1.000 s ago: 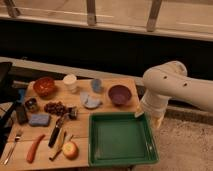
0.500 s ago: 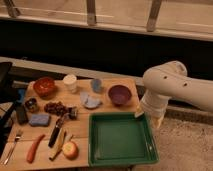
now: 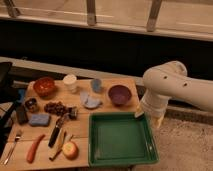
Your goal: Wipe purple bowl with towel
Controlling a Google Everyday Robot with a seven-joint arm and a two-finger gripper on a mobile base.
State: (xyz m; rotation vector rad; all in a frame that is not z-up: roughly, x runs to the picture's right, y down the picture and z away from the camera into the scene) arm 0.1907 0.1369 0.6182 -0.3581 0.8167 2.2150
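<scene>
**Setting.** Dark wall below a railed ledge. A light wooden table (image 3: 80, 107) stands in front, with speckled floor to its right.

**Camera view, task items.**
- Round dark purple bowl (image 3: 120, 94): far right part of the table, upright, just beyond the green tray.
- Small wrinkled blue-grey cloth towel (image 3: 90, 101): flat on the wood just left of the bowl, apparently not touching it.

**Other items.** Deep green rectangular plastic tray (image 3: 118, 115) at near right; red-orange bowl (image 3: 44, 86) at far left; white cup (image 3: 70, 82); small blue cup (image 3: 96, 85); flat blue sponge (image 3: 39, 119); apple (image 3: 70, 149).

**Gripper.** The gripper (image 3: 149, 118) hangs under the white arm off the table's right edge, by the tray's far right corner. Its jaws are spread wide and hold nothing.

**Change.** None: arm and objects sit as they did a second ago. The towel is not yet picked up, so wiping has not begun, and reaching left for the cloth looks like the first step.
</scene>
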